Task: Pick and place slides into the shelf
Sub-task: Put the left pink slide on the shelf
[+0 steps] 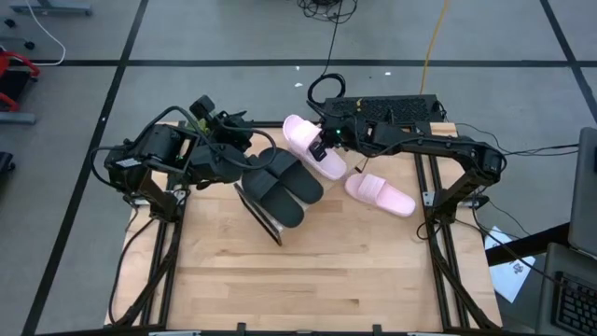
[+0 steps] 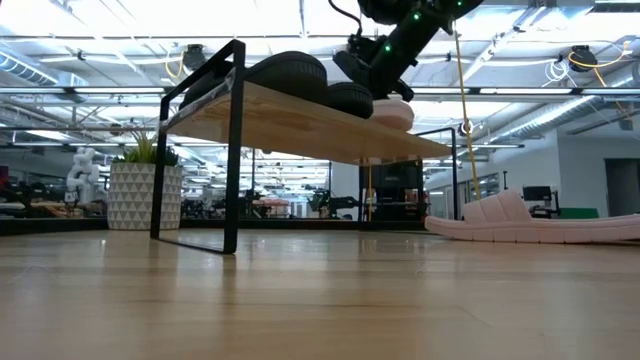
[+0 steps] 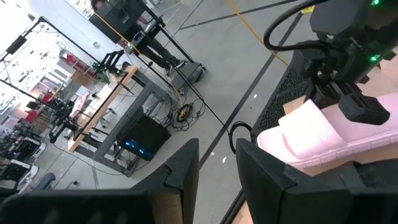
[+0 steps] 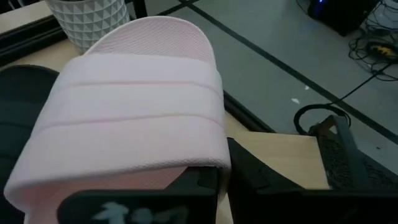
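The shelf (image 1: 272, 227) (image 2: 300, 120) stands mid-table on its dark end panels. Two black slides (image 1: 280, 182) (image 2: 290, 72) lie side by side on its board. One pink slide (image 1: 312, 145) (image 4: 137, 93) (image 3: 323, 134) lies on the board's far right end, with my right gripper (image 1: 328, 138) (image 4: 224, 177) shut on it. The other pink slide (image 1: 380, 193) (image 2: 520, 220) lies sole-down on the table, right of the shelf. My left gripper (image 1: 244, 149) (image 3: 217, 168) hovers by the black slides' far left side, narrowly open and holding nothing. My right gripper holds the pink slide at its side edge just beside the strap (image 4: 208, 158), coming from above and from the table's right. The strap hides where the fingertips (image 4: 255, 177) meet the foam. The slide's sole rests on the shelf board (image 2: 392, 112).
A white patterned planter (image 1: 198, 117) (image 2: 140, 195) stands at the table's far left corner, behind my left arm. A black box with cables (image 1: 392, 107) sits at the far edge. The near half of the tabletop (image 1: 308, 280) is bare wood.
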{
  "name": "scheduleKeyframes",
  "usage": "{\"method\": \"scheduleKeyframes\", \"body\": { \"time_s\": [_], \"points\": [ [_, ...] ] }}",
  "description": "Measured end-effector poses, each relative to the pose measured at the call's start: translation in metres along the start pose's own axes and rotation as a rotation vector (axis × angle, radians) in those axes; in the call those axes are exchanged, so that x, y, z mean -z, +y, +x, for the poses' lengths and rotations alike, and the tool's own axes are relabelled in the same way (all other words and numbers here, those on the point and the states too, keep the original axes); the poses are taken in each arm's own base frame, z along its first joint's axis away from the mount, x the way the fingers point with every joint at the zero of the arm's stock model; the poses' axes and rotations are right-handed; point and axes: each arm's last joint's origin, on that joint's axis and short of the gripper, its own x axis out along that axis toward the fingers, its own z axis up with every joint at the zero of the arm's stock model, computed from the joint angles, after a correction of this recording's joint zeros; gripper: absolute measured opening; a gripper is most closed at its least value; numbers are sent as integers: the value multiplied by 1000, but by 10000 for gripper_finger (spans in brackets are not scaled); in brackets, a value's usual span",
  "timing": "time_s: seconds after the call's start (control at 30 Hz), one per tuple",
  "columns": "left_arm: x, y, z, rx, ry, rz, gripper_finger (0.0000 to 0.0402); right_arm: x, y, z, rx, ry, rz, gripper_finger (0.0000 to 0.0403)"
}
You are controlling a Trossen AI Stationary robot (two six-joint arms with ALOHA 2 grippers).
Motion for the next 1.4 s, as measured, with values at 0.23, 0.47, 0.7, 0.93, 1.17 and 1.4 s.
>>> {"method": "scheduleKeyframes", "body": {
  "time_s": [0.23,0.47,0.7,0.93,1.17,1.4],
  "points": [
    [-2,-1,0,9,-12,-5,113,3,2,-1,0,28,-10,1],
    [-4,-1,0,11,-21,-14,113,6,5,-1,1,54,16,1],
    [-4,-1,0,11,-21,-14,113,10,11,1,-7,67,36,1],
    [-4,-1,0,11,-21,-14,113,13,13,2,9,84,29,1],
    [-4,-1,0,11,-21,-14,113,13,14,2,17,82,24,1],
    [-4,-1,0,12,-21,-15,113,14,16,1,31,74,17,0]
  ]
}}
